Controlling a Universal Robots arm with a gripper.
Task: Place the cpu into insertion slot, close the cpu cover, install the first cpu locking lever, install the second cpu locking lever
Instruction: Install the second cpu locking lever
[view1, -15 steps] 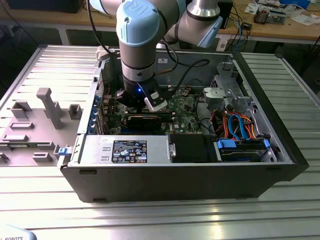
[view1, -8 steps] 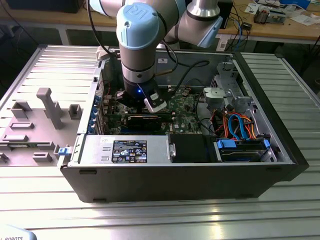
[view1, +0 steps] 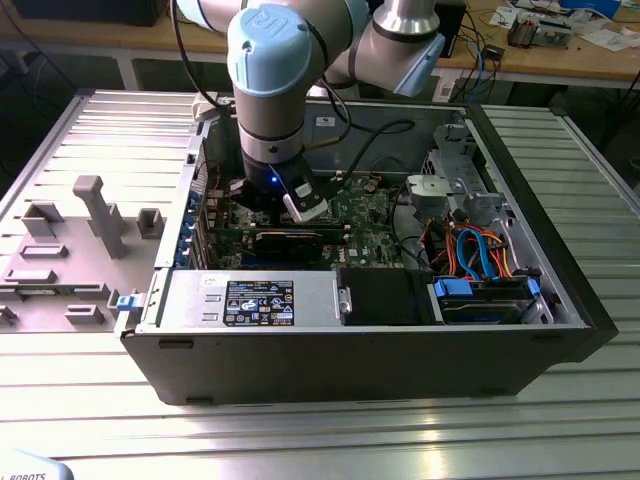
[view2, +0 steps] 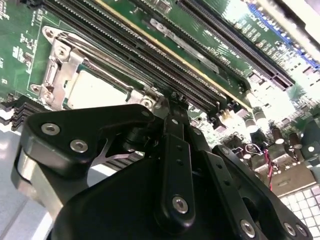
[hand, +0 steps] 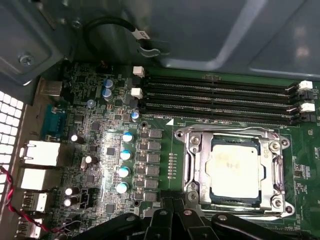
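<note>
Fingers of the gripper (view2: 172, 95) are pressed together, tips meeting with nothing between them, right at the edge of the socket area in the second wrist view; in the first wrist view the same dark fingertips (hand: 172, 202) sit just beside the near rim of the socket.

Largest in the exterior view is the ribbed metal table (view1: 300, 430), and on it lies the open computer case (view1: 350, 350) with its side panel off. Reaching down into the case is the arm (view1: 275, 90), grey with pale blue joint caps, its wrist low over the green motherboard (view1: 365, 215). A black expansion card (view1: 290, 240) lies across the board toward the exterior view's left of the case, and a bundle of orange and blue cables (view1: 480, 250) sits toward the exterior view's right.

In the first wrist view the long black memory slots (hand: 220, 97) run side by side just beyond the socket. Below them sits the insertion slot (hand: 191, 197), and the cpu cover (hand: 197, 160) lies flat down over it, its silvery frame surrounding the chip. Through the cover's window shows the cpu (hand: 235, 170), seated flat in the slot, its pale metal top facing up.
</note>
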